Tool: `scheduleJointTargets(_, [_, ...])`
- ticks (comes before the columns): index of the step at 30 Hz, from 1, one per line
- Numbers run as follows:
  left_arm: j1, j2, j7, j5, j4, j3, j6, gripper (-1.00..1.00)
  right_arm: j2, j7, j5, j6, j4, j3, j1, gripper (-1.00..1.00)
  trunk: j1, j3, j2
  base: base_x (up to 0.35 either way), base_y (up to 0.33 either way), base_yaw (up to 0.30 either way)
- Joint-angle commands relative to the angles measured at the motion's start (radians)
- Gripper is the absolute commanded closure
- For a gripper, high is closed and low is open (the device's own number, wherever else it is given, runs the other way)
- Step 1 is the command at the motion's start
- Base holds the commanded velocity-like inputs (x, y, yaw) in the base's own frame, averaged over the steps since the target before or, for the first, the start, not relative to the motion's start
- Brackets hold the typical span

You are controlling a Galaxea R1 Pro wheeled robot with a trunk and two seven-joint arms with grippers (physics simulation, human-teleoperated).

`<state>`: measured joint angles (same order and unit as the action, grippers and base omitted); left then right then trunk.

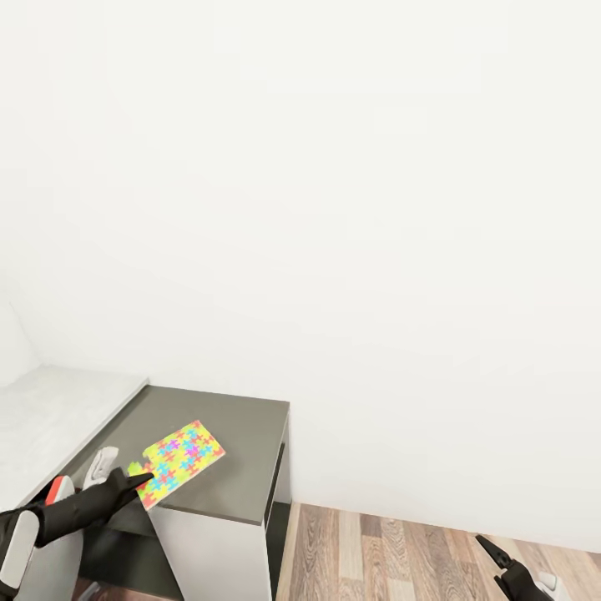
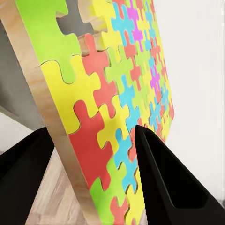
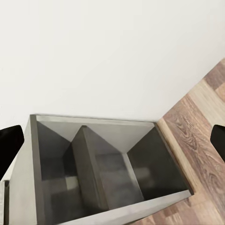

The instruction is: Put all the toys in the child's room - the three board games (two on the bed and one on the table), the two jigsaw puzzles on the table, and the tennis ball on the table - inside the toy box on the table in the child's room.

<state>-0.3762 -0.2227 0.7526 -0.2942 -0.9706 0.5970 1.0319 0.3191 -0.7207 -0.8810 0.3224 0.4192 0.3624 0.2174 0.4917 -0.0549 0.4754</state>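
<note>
- Jigsaw puzzle (image 1: pixel 182 462): a flat panel of interlocking pieces in yellow, green, red, blue and pink, with a pale wood-grain edge. It is over the dark grey cabinet top (image 1: pixel 234 442), near that top's front edge; whether it rests there or is lifted cannot be told.
- Left gripper (image 1: pixel 143 477): black tapered fingers (image 2: pixel 168 183) straddle the jigsaw puzzle's near edge, one on each face, holding it.
- Right gripper (image 1: pixel 492 554): low over the wood-plank floor (image 1: pixel 401 559), right of the cabinet. Its black fingertips sit at opposite edges of the right wrist view, spread wide, holding nothing.
- Desk (image 1: pixel 50 409): pale speckled top, adjoining the cabinet's left side.
</note>
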Motion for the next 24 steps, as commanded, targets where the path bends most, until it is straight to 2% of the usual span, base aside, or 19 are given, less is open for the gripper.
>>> scheduleJointTargets(1, [-0.001,-0.016,0.049,0.009,-0.002,0.001,0.007,1.0,0.0,-0.002,-0.007,0.009,0.0,0.003,0.001,-1.0,-0.003,0.001,-0.005,0.0,0.0,0.0])
scheduleJointTargets(3, [-0.001,-0.035,0.102,0.011,-0.003,0.0,0.01,1.0,0.001,-0.002,-0.007,0.009,0.0,0.003,0.001,-1.0,-0.011,0.007,-0.019,0.0,0.0,0.0])
scheduleJointTargets(4, [-0.001,-0.067,0.19,0.015,-0.004,-0.002,0.013,1.0,0.002,-0.002,-0.007,0.009,0.0,0.003,0.001,-1.0,-0.015,0.01,-0.026,0.0,0.0,0.0])
scheduleJointTargets(5, [-0.001,-0.088,0.245,0.017,-0.004,-0.003,0.014,1.0,0.002,-0.002,-0.007,0.009,0.0,0.003,0.0,-1.0,-0.019,0.014,-0.033,0.0,0.0,0.0])
scheduleJointTargets(8, [0.0,-0.142,0.353,0.02,-0.005,-0.014,0.015,1.0,0.001,-0.002,-0.008,0.011,0.0,0.003,0.0,-1.0,-0.03,0.023,-0.054,0.0,0.0,0.0])
scheduleJointTargets(11, [0.0,-0.167,0.392,0.02,-0.005,-0.018,0.015,1.0,0.0,-0.002,-0.009,0.012,0.0,0.003,0.0,-1.0,-0.042,0.032,-0.075,0.0,0.0,0.0])
scheduleJointTargets(14, [0.0,-0.178,0.408,0.02,-0.005,-0.019,0.015,1.0,0.001,-0.003,-0.01,0.012,0.0,0.005,0.0,-1.0,-0.042,0.032,-0.075,0.0,0.0,0.0])
scheduleJointTargets(20, [0.001,-0.182,0.414,0.02,-0.005,-0.019,0.015,1.0,0.013,-0.022,-0.01,0.02,0.0,0.004,0.0,-1.0,-0.042,0.032,-0.075,0.0,0.0,0.0])
scheduleJointTargets(24, [0.001,-0.182,0.415,0.02,-0.005,-0.02,0.015,1.0,0.014,-0.082,-0.008,0.021,0.0,0.004,-0.002,-1.0,-0.042,0.032,-0.075,0.0,0.0,0.0])
